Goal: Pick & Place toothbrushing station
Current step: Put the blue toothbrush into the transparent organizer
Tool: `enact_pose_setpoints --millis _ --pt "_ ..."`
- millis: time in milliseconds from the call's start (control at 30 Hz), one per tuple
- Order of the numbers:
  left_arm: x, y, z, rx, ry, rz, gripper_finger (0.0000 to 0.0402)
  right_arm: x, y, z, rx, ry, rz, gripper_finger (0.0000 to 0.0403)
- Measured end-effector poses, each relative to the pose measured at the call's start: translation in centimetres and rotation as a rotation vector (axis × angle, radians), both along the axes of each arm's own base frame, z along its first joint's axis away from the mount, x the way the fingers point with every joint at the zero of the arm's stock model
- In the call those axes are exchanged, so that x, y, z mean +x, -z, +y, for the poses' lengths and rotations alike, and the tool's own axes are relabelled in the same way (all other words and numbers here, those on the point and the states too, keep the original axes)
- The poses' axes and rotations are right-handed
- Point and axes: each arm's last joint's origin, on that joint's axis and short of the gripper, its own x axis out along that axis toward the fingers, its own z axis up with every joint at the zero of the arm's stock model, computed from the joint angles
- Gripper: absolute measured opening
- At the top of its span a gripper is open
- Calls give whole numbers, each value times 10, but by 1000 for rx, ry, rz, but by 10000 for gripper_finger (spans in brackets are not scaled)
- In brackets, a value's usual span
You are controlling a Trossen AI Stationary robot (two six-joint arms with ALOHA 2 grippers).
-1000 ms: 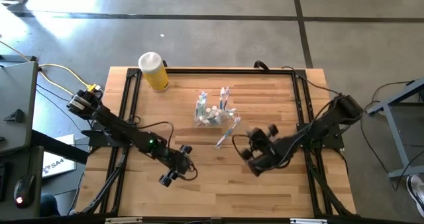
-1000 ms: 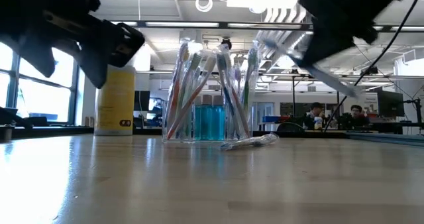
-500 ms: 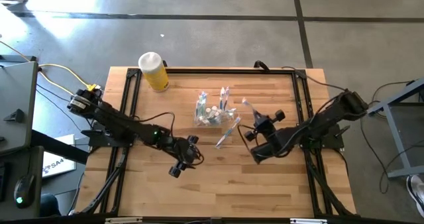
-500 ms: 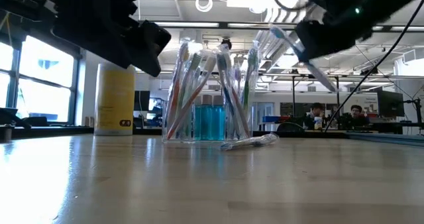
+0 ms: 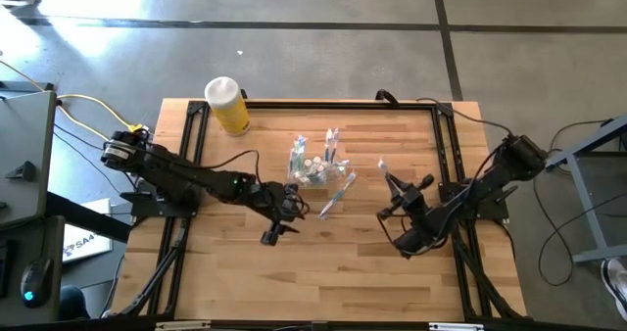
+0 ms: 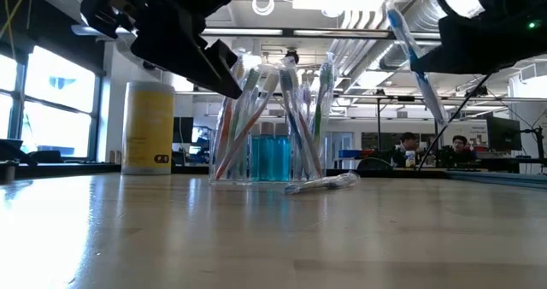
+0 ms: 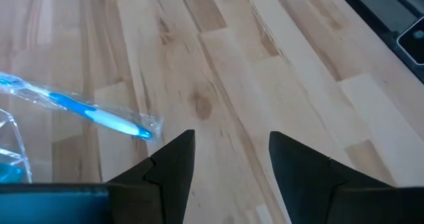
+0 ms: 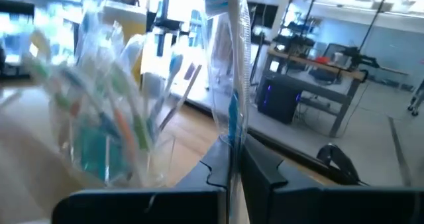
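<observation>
Clearly visible at the middle of the wooden table (image 5: pixel 294 272): a clear plastic holder cup (image 5: pixel 308 166) standing upright, filled with slim pastel toothbrushes (image 6: pixel 256 109) that lean outward against its rim. Lying flat on the wood just beside the cup, on its side toward the right arm: one wrapped toothbrush (image 5: pixel 337 194), blue inside clear packaging in the left wrist view (image 7: pixel 86 112). Held off the table by the right gripper (image 5: pixel 400 196): another wrapped toothbrush (image 8: pixel 228 65), with the jaws pressed together around its middle, so that the brush head points up and away from the fingertips, tilted a little in the low view (image 6: pixel 416 62). From these jaws, the cup stands ahead and well apart, with the lying toothbrush between. Hovering above the table near the cup, on the other side: the left gripper (image 5: pixel 281 216), jaws spread with nothing between them and only bare wood under the gap; the lying toothbrush just ahead of its fingertips and slightly to one side, not touching. Farther out, near the back corner of the table on the left arm's side: a yellow cylinder with a white cap (image 5: pixel 227 104), well apart from both grippers. Beyond the table, in the room behind: two seated persons (image 6: pixel 432 150) at desks.
</observation>
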Motion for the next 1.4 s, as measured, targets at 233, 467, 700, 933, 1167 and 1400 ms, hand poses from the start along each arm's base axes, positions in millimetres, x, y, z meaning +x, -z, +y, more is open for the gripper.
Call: enact_pose_setpoints --millis 233,467,700,933,1167,1400 --pt "1 -1 0 -16 5 -14 190 10 3 18 141 -68 155 9" --pt "2 -4 -1 -2 21 -49 190 46 -12 40 52 -274 297 9" --pt "1 -2 -1 -21 49 -19 190 55 2 9 59 -575 199 9" --pt "-1 1 -1 -18 48 12 190 36 -3 -49 -59 -769 -156 9" --pt "-2 2 0 -1 44 25 190 53 -9 -87 -41 -796 -210 9" --pt "-6 7 0 -11 26 94 190 70 -5 -113 -26 -749 -176 10"
